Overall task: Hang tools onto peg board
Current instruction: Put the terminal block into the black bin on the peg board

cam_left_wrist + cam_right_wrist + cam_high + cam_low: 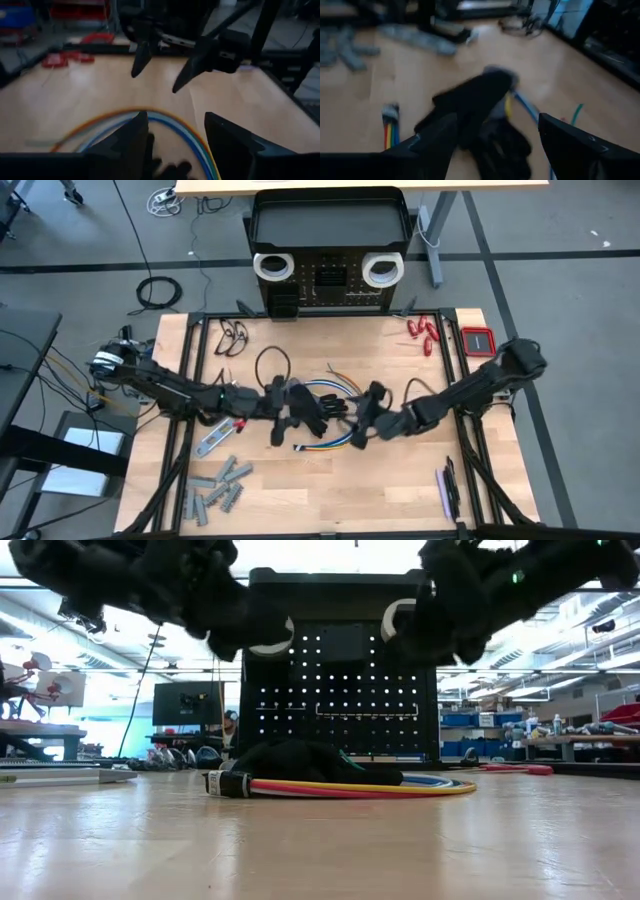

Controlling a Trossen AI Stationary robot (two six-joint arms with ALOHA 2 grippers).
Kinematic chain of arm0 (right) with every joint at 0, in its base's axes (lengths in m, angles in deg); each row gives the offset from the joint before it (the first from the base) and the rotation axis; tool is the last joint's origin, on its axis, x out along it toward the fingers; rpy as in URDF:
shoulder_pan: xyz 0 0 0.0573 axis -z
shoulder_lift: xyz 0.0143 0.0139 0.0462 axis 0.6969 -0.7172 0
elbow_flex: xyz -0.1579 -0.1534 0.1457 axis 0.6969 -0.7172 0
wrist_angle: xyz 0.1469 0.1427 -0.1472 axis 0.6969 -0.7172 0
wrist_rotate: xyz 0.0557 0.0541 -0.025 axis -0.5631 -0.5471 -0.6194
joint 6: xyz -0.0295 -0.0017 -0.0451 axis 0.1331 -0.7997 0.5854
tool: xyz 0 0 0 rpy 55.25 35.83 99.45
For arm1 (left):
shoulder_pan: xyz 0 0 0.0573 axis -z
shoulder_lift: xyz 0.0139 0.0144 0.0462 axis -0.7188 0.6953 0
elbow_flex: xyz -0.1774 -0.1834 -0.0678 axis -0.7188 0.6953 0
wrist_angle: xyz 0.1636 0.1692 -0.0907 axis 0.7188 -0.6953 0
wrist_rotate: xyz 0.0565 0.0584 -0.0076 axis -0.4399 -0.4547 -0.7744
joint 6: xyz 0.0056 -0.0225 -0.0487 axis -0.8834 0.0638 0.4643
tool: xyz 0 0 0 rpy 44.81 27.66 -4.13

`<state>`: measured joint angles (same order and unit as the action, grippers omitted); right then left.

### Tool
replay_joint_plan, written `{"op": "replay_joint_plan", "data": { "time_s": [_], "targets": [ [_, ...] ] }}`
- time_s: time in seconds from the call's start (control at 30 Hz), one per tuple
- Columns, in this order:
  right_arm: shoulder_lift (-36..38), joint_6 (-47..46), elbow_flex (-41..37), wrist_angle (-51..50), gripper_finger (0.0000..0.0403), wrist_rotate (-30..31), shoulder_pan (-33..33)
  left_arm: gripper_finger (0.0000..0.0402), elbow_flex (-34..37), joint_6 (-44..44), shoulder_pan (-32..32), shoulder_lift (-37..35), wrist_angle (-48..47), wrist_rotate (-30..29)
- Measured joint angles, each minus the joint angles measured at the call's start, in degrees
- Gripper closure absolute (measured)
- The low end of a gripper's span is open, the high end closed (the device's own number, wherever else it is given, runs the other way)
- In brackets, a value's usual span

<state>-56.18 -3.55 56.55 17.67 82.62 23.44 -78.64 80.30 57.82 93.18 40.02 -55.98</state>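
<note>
1. While both dark arms lean in over the middle of the light wooden table [330,490], I read the black upright perforated metal peg board [328,280] as standing at the table's far edge, well apart from both grippers, with two white tape rolls [272,267] already up on it.
2. Between the arms lies what I judge to be the thing in hand: a looped bundle of coloured cables, yellow, blue, red and green, with a black lump on it [322,420]. Its loop lies flat, its long axis running roughly left to right.
3. My left gripper [172,132] hangs high over the bundle's left end, fingers spread, holding nothing; the cable curve passes between and ahead of them.
4. My right gripper [492,132] hovers at the bundle's right end, also spread and empty, the black lump directly ahead.
5. Both are about equally near; I judge either could come down and close on it.
</note>
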Motion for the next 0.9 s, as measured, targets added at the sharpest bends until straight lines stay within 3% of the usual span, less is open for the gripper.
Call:
{"op": "replay_joint_plan", "data": {
  "time_s": [0.3, 0.43, 0.6, 0.9],
  "targets": [
    [-8.0, 2.6, 8.8, -4.5, 0.0118, -3.5, -4.2, 0.0198, -3.1, 14.0, 9.8, -0.8, -18.4, -2.7],
    [-8.7, 5.0, 12.4, -8.9, 0.0118, -3.2, -5.7, 0.0199, -9.1, 21.8, 15.6, -0.7, -35.9, -3.0],
    [-8.7, 5.3, 12.7, -9.7, 0.0118, -3.0, -5.8, 0.0199, -14.4, 37.9, 23.6, -0.7, -55.9, -2.6],
    [-8.7, 4.7, 12.7, -9.5, 0.0118, -1.9, -5.7, 0.0199, -13.9, 57.7, 36.7, 1.6, -61.8, -9.2]
  ]
}}
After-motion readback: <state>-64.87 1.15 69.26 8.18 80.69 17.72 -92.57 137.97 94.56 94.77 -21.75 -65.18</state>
